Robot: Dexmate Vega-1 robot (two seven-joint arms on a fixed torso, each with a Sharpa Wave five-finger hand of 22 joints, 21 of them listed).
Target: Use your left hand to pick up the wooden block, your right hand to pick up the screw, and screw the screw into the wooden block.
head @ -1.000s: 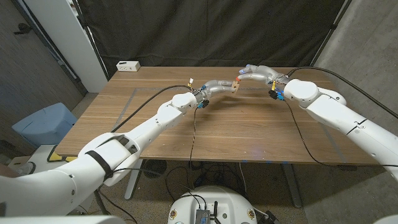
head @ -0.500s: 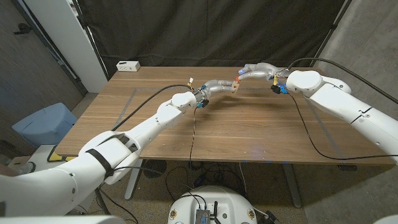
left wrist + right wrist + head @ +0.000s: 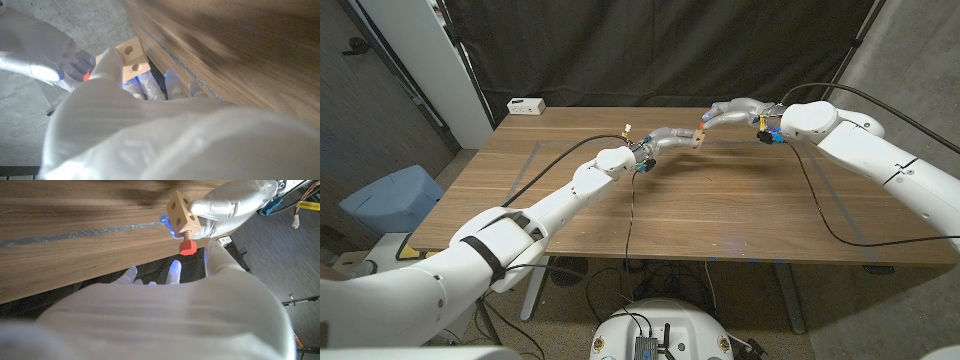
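The wooden block (image 3: pixel 181 209) was held in the left hand (image 3: pixel 672 139) above the far middle of the table (image 3: pixel 720 210), its faces each showing a round hole. The screw (image 3: pixel 187 245), with a red head and a wooden threaded shank, was seated in 1 hole of the block. The right hand (image 3: pixel 733 111) was positioned just beside the screw head, fingers apart and grasping nothing. A white box (image 3: pixel 526 105) lay at the table's far left corner

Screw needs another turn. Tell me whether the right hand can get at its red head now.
Probably yes. The screw sticks out of the wooden block held by the left hand, with open air between its head and the right hand.
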